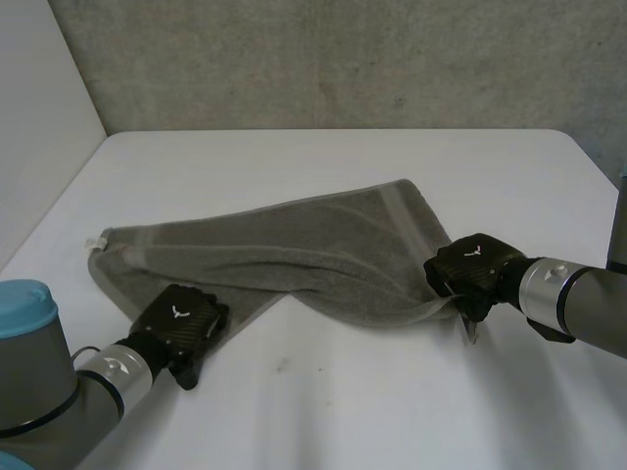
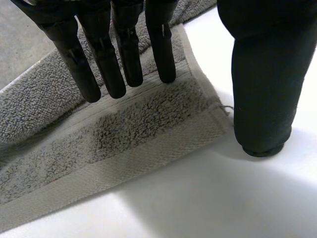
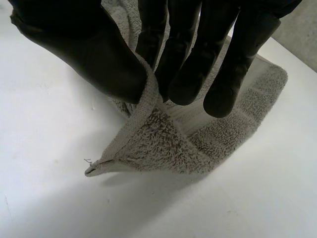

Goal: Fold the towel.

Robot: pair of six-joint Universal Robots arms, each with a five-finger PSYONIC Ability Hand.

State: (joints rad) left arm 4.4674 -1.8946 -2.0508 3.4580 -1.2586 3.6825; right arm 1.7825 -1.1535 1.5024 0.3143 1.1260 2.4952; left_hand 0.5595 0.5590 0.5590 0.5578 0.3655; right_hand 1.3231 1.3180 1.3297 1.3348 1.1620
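Item one, the towel (image 1: 323, 250). It is grey and is lying across the middle of the white table (image 1: 343, 411). It is loosely rumpled, with one corner pointing toward the grey wall (image 1: 343, 59) at the far side. A woven band is running along its short edges.

Item two, the left hand (image 1: 181, 321). It is sitting at the towel's near-left corner, at the end of the left arm (image 1: 59, 392). In the left wrist view, the fingers (image 2: 101, 57) are reaching out straight, side by side, over the towel (image 2: 124, 144) just inside the corner band. Whether their tips are pressing on the cloth cannot be told. The thumb (image 2: 262, 89) is standing well apart from them, with its tip resting on the bare table just beside the corner's edge, off the cloth. This hand is gripping nothing.

Item three, the right hand (image 1: 470, 269). It is working at the towel's near-right corner, with the right arm (image 1: 578, 294) coming in from the table's right side. In the right wrist view, the thumb (image 3: 94, 54) and the fingers (image 3: 188, 69) are closing together on the hem of the towel (image 3: 198, 144), pinching the cloth between them. The held edge is being raised off the table, and the corner is hanging below the grip in a fold. A loose thread is showing at its tip. Whether that tip is touching the table cannot be told. The rest of the towel is trailing away behind the fingers and lying on the table.
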